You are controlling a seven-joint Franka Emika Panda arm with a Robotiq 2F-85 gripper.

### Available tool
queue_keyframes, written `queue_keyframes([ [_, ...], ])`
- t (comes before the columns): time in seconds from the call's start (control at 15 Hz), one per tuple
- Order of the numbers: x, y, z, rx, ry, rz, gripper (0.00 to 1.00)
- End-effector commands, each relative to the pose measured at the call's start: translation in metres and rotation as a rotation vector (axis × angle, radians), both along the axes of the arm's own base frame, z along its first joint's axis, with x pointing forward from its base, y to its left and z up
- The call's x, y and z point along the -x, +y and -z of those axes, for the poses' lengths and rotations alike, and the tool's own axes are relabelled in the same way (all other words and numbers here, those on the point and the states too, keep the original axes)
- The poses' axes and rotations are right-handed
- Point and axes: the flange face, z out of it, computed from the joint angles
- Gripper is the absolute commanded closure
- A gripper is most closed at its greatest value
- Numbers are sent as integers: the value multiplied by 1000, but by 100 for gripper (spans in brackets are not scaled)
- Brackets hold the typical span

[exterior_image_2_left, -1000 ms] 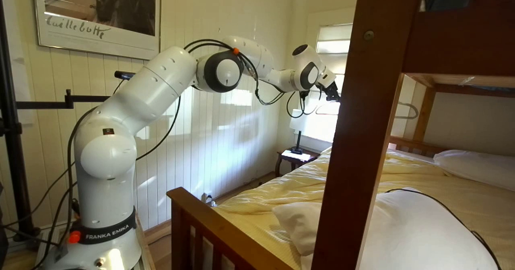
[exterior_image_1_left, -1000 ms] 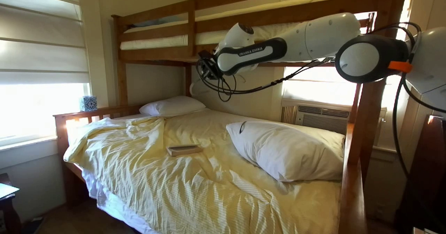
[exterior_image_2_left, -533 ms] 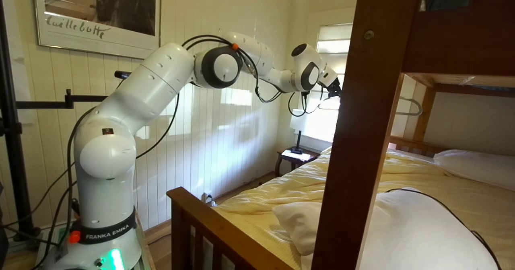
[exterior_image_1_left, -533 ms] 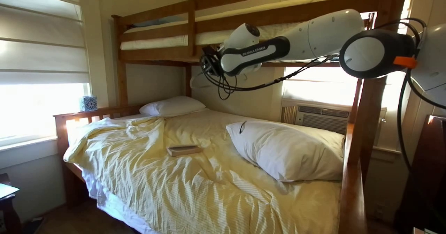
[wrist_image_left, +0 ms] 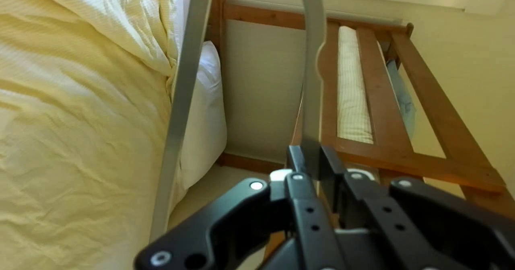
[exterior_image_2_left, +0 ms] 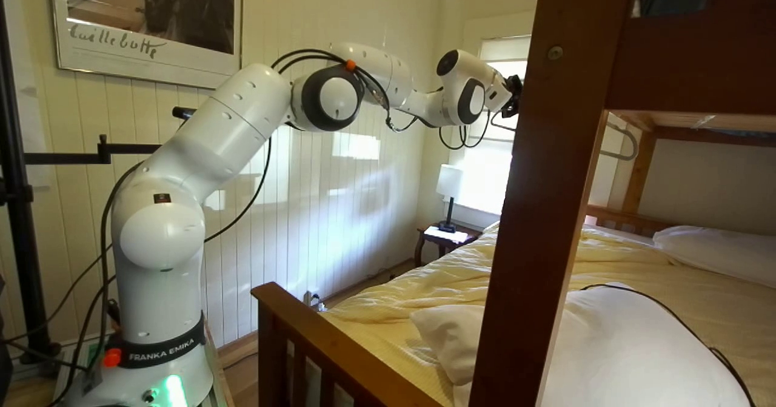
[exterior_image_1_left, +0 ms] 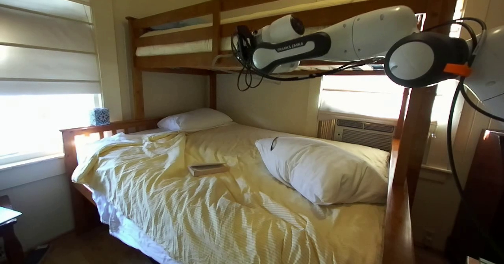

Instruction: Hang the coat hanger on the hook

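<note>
The coat hanger is a pale grey, flat-barred frame. One of its bars runs between the pads of my gripper, which is shut on it. To the left in the wrist view, another hanger bar slopes down past the fingers. In an exterior view the hanger's rounded end shows beyond the bed post, which covers its middle. My gripper stands high over the bed, in front of the upper bunk in that view. The hook cannot be made out in these frames.
A thick wooden post rises close to the gripper in that view. The upper bunk's rail lies behind the hand. Below are the bed's yellow cover, a white pillow and a small box. Cables loop under the wrist.
My gripper has risen with the hanger in it, and the wrist has tilted upward. The hanger's rounded end has climbed toward the underside of the upper bunk in an exterior view.
</note>
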Motion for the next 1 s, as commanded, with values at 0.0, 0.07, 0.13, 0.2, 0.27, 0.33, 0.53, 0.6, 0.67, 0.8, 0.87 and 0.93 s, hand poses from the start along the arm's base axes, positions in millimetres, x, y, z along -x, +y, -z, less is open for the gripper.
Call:
queue_keyframes([
  [0.0,2,-6,-8,-194,-34,10,96],
  [0.07,2,-7,-9,-235,-37,7,96],
  [0.13,3,-6,-10,-274,-45,-6,96],
  [0.2,4,-6,-12,-301,-57,-12,96],
  [0.27,6,-5,-16,-316,-73,-23,96],
  [0.33,6,-1,-17,-286,-54,-38,96],
  [0.53,3,0,-7,-277,-43,-27,86],
  [0.6,1,5,-5,-303,-40,-47,96],
  [0.67,2,3,-12,-368,-70,-49,96],
  [0.8,10,-8,-30,-462,-136,-22,96],
  [0.87,15,-13,-39,-493,-170,-14,96],
  [0.93,20,-17,-49,-523,-209,-8,96],
])
